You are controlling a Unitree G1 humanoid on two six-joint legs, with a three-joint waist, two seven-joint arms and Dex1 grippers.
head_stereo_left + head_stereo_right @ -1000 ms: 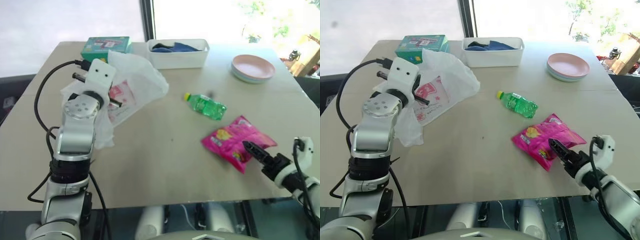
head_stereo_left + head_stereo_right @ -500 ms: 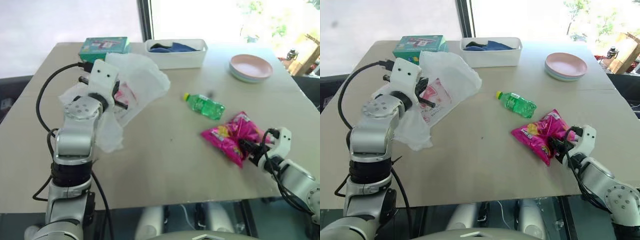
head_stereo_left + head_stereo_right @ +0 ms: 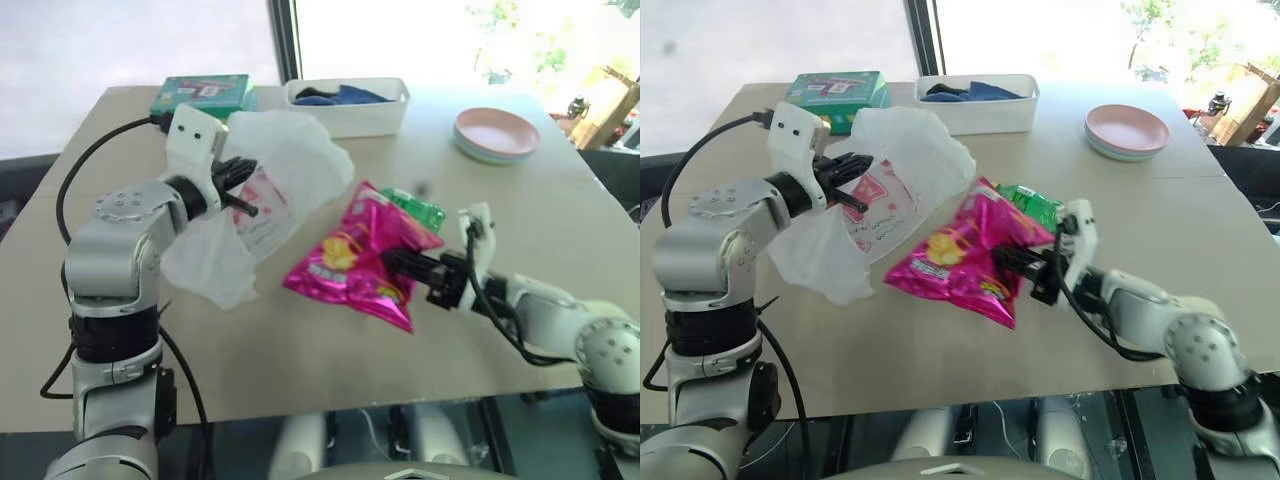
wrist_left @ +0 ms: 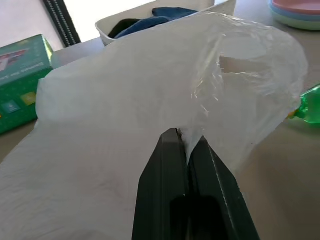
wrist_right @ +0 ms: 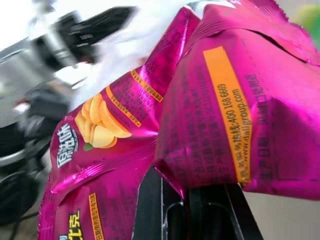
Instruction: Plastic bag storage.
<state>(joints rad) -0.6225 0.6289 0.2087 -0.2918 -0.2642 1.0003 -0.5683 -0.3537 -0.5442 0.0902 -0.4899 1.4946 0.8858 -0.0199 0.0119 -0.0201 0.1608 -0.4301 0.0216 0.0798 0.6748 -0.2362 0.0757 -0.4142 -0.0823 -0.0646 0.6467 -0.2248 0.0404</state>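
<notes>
— Over the left half of the table (image 3: 300, 330), held up off the surface: plastic bag (image 3: 290, 165). Thin, translucent white, crinkled all over, puffed into a loose dome with a slack fold hanging toward the tabletop. Small red printed marks showing through one wall. Much bigger than anything else nearby.

— Pinched how?

— Left gripper (image 4: 186, 145), black fingers pressed flat together on a gathered pleat of the film; wrist view full of milky, wrinkled plastic fanning out from that pinch.

— And on the other side?

— Right gripper (image 3: 392, 262), fingers together, clamped on a fold in the middle of a pink snack packet (image 3: 355, 260). Shiny foil, deep magenta, creased and pillowy, with a yellow chip picture and an orange strip of print. Raised above the table, just beside the hanging bag.

— Touching the bag?

— Cannot tell; very close, edges overlapping from the head camera.

— Behind the packet?

— Green bottle (image 3: 1032, 205), clear glossy plastic, lying on its side, mostly hidden by the foil.

— Farther back?

— White rectangular bin (image 3: 350, 108), smooth matte plastic with rounded corners, dark blue cloth (image 3: 335, 94) bunched inside. Beside it a green cardboard box (image 3: 203, 92), flat and printed. Off to the right, well apart, stacked plates (image 3: 497, 133), round, pale pink over light blue, smooth glaze.

— Tabletop itself?

— Beige, flat, matte, with square edges.
</notes>
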